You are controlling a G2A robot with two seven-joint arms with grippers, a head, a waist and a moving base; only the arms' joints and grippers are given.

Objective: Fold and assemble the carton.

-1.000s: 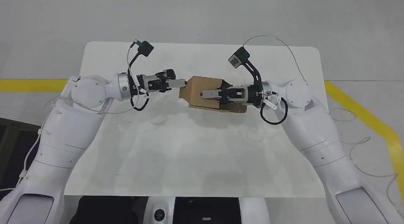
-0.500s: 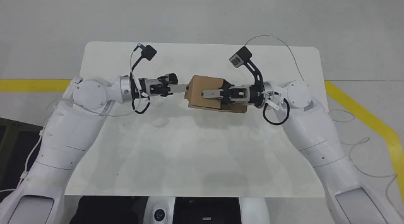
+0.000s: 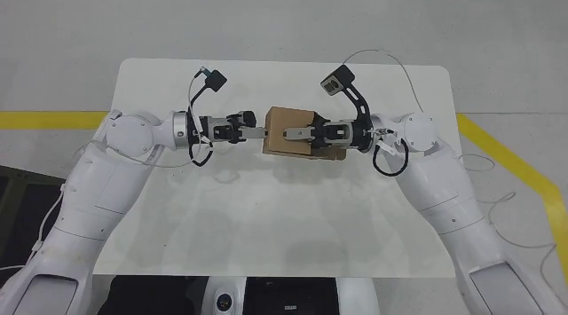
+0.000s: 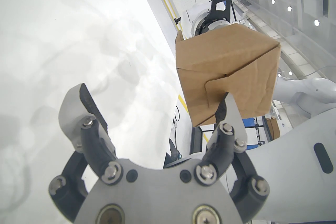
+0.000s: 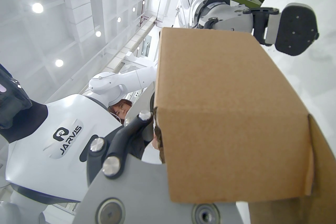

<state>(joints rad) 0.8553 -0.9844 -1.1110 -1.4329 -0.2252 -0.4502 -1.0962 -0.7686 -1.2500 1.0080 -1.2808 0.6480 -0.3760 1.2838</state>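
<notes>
Top view: over the table [image 3: 266, 217], the carton [image 3: 288, 130] is clamped at one end in the right gripper [image 3: 312, 132], its other end at the left gripper [image 3: 260, 133] tips. Left wrist view: those jaws stand apart, one fingertip [image 4: 227, 104] touching the carton's folded end. Right wrist view: one finger [image 5: 137, 110] presses a carton wall; its partner is hidden, probably inside.

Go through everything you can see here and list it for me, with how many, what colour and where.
carton: one, brown cardboard, held up over the middle of the table
table: one, white, in front of the robot
floor tape: two stretches, yellow, on the grey floor either side of the table
right pincer: one, silver and black, shut on the carton
left pincer: one, silver and black, open, at the carton's opposite end
</notes>
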